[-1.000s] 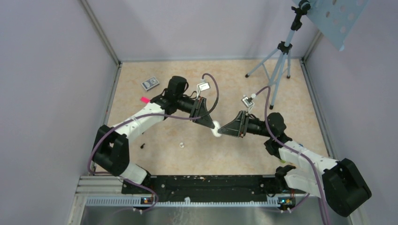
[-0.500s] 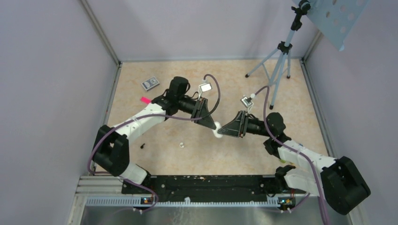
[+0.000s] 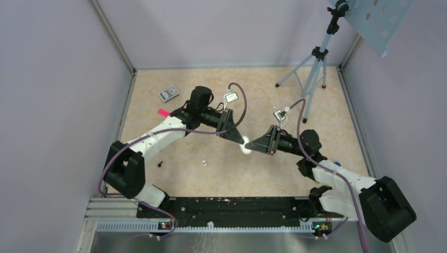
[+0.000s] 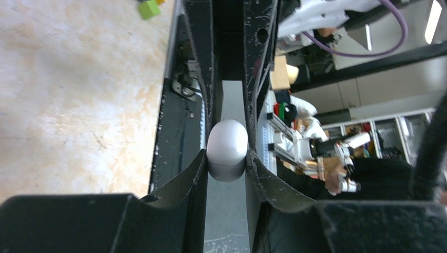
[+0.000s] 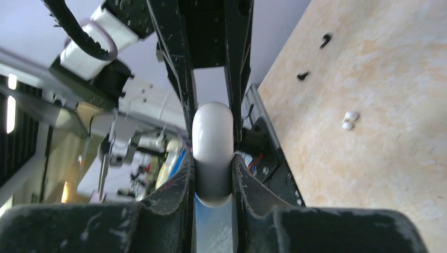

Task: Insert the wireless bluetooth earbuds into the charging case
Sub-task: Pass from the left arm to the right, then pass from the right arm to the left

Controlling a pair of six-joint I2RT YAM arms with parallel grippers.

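Far left of the charging case (image 3: pixel 245 151), toward the back of the beige worktop (image 3: pixel 263 89), lies a small grey box (image 3: pixel 168 94). A pink scrap (image 3: pixel 162 112) lies just nearer than the box. A tiny black bit (image 3: pixel 159 164) lies well left of the case, closer to the arm bases.

The left arm (image 3: pixel 163 129) reaches in from the case's left and far side. The left jaws are closed onto the case. The left wrist camera shows the case (image 4: pixel 227 150) as a white, pill-shaped body with a seam round it near one end, pinched across its width between the two fingers.

The wireless bluetooth earbuds (image 3: pixel 203 163) are two tiny white rounded bits. They lie on the worktop left of the case and slightly nearer the bases, well apart from both pairs of jaws. The right wrist camera shows the earbuds (image 5: pixel 348 120) side by side, touching or nearly so.

The case itself is over the middle of the worktop, where the two pairs of jaws meet tip to tip. It is held clear of the worktop.

The right arm (image 3: pixel 342 176) comes in from the case's right. The right jaws are likewise closed on the case (image 5: pixel 212 153), the fingers pressed against its long sides.

Well right of the case, at the back, stands a tripod (image 3: pixel 312 71).
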